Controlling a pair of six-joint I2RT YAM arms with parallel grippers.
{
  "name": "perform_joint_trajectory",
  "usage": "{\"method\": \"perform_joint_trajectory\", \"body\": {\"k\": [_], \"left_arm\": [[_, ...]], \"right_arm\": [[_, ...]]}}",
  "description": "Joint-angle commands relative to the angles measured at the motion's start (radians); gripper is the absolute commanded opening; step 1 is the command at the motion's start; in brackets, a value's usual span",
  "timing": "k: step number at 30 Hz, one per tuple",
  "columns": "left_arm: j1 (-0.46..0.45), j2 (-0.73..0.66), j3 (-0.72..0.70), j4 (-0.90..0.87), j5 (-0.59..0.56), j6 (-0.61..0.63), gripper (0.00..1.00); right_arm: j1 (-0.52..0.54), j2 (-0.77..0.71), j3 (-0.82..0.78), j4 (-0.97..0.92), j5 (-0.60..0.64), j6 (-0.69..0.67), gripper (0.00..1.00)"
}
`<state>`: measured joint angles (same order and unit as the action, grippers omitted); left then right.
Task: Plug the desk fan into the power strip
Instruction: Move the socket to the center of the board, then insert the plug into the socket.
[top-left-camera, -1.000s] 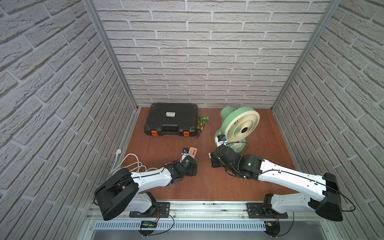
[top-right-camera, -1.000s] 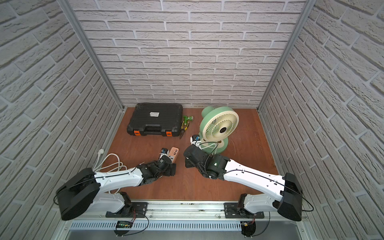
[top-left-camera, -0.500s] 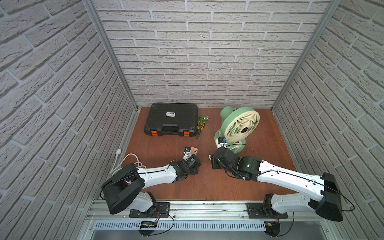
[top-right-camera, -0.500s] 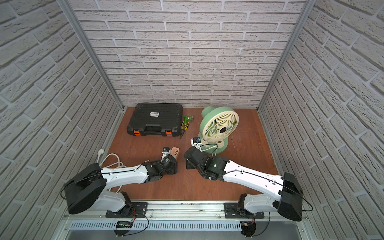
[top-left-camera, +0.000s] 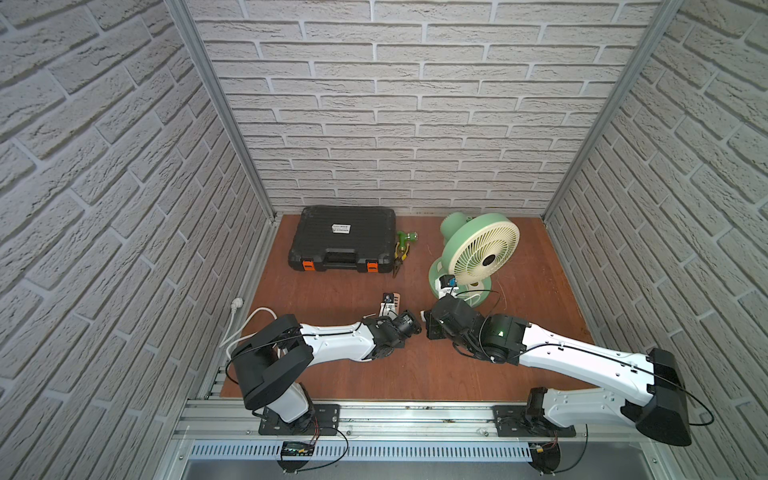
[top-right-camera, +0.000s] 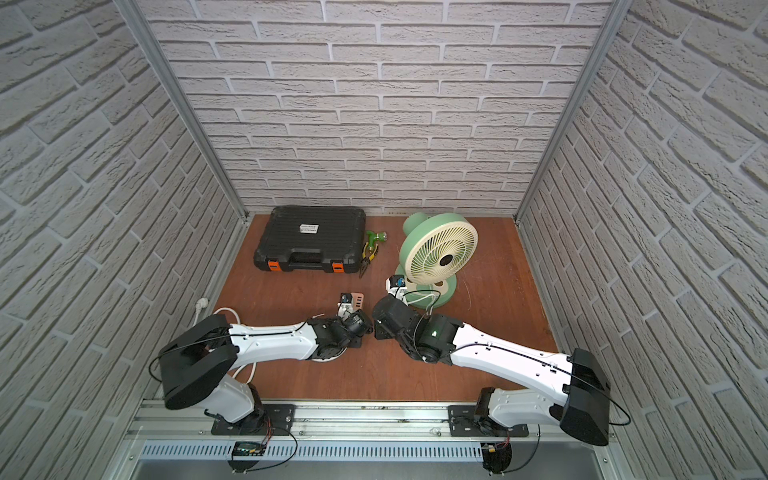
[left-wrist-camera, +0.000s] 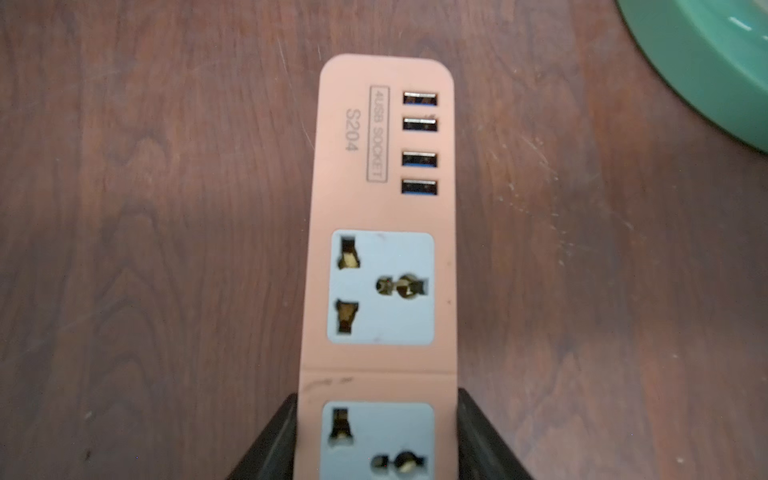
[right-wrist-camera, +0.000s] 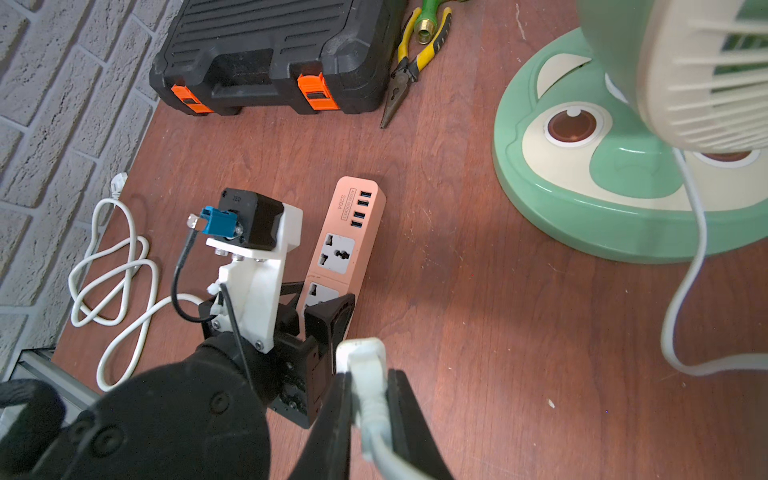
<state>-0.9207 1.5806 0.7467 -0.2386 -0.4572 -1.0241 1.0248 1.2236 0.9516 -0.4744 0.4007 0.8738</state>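
The left arm (top-left-camera: 332, 343) lies low over the brown wooden tabletop (top-left-camera: 415, 374), reaching from the front-left corner toward the middle with its wrist bent down. The left gripper (left-wrist-camera: 378, 440) straddles one end of the salmon-pink rectangular plastic power strip (left-wrist-camera: 380, 199). In the left wrist view its black fingers (left-wrist-camera: 274, 440) sit against both long sides with no gap showing, so they clamp the bar.

The right arm (top-left-camera: 582, 361) stretches in low from the front-right corner, and the two wrists nearly meet at the tabletop's middle. The right gripper (right-wrist-camera: 368, 380) pinches the small white plug (right-wrist-camera: 360, 353), which sits just beside the left gripper and is not in a socket.

The strip's free end carries "4USB SOCKET" in a box and "S204", next to four USB ports. Two pale universal sockets follow, both empty. The strip lies flat near the middle of the tabletop, with its USB end toward the back edge.

The mint-green desk fan with a cream round grille (top-left-camera: 473, 249) stands upright toward the back-right corner. It has a dark hub and a round green base with cream panels. Its thin white cord (right-wrist-camera: 701, 232) loops across the wood to the plug.

A black plastic toolcase with orange latches (top-left-camera: 343, 237) sits at the back-left corner — its white label is too small to read. Yellow-handled pliers (right-wrist-camera: 405, 70) lie between the toolcase and the fan.
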Motion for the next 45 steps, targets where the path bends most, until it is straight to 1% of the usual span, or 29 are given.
{"method": "perform_joint_trajectory", "body": {"k": [1,3,5,7,13,16,19,23,26,30,33,35,36,37,38,41,45], "left_arm": [[-0.008,0.027,0.032,-0.05,-0.033,-0.045,0.41],[-0.012,0.03,0.035,-0.039,-0.028,-0.045,0.51],[-0.016,0.024,0.034,-0.035,-0.027,-0.044,0.64],[-0.017,0.005,0.03,-0.031,-0.027,-0.034,0.71],[-0.017,-0.113,0.005,-0.046,-0.049,0.002,0.83],[-0.013,-0.175,-0.009,-0.071,-0.054,0.021,0.84],[0.008,-0.242,-0.057,-0.077,-0.052,0.025,0.84],[0.064,-0.334,-0.149,-0.06,-0.031,0.015,0.79],[0.112,-0.398,-0.208,-0.031,0.002,0.017,0.73],[0.177,-0.42,-0.239,-0.015,0.043,0.029,0.41],[0.223,-0.395,-0.235,-0.007,0.082,0.038,0.26],[0.248,-0.367,-0.234,0.021,0.135,0.041,0.17],[0.257,-0.351,-0.236,0.039,0.15,0.041,0.12],[0.262,-0.333,-0.237,0.059,0.164,0.042,0.04],[0.266,-0.318,-0.239,0.078,0.175,0.04,0.0],[0.278,-0.272,-0.262,0.159,0.224,0.024,0.0],[0.282,-0.248,-0.295,0.244,0.261,0.017,0.0]], "right_arm": [[0.003,-0.023,-0.023,0.026,0.028,0.032,0.03],[0.003,-0.024,-0.026,0.022,0.036,0.047,0.03],[0.003,-0.027,-0.031,0.02,0.042,0.06,0.03],[0.001,-0.033,-0.034,0.019,0.048,0.072,0.03],[-0.013,-0.05,-0.033,0.012,0.049,0.1,0.03],[-0.013,-0.032,-0.011,-0.009,0.049,0.107,0.03],[-0.014,-0.001,0.011,-0.019,0.042,0.111,0.03],[-0.01,0.066,0.045,-0.011,0.016,0.123,0.03],[0.003,0.124,0.077,0.008,0.007,0.125,0.03],[0.02,0.204,0.126,0.023,-0.004,0.124,0.03],[0.032,0.258,0.167,0.017,-0.01,0.122,0.03],[0.036,0.291,0.196,0.004,-0.017,0.123,0.03],[0.038,0.308,0.211,-0.006,-0.02,0.123,0.03],[0.039,0.325,0.225,-0.013,-0.021,0.123,0.03],[0.041,0.339,0.237,-0.019,-0.022,0.123,0.03],[0.043,0.375,0.263,-0.02,-0.028,0.124,0.03],[0.043,0.406,0.289,-0.024,-0.039,0.132,0.03]]}}
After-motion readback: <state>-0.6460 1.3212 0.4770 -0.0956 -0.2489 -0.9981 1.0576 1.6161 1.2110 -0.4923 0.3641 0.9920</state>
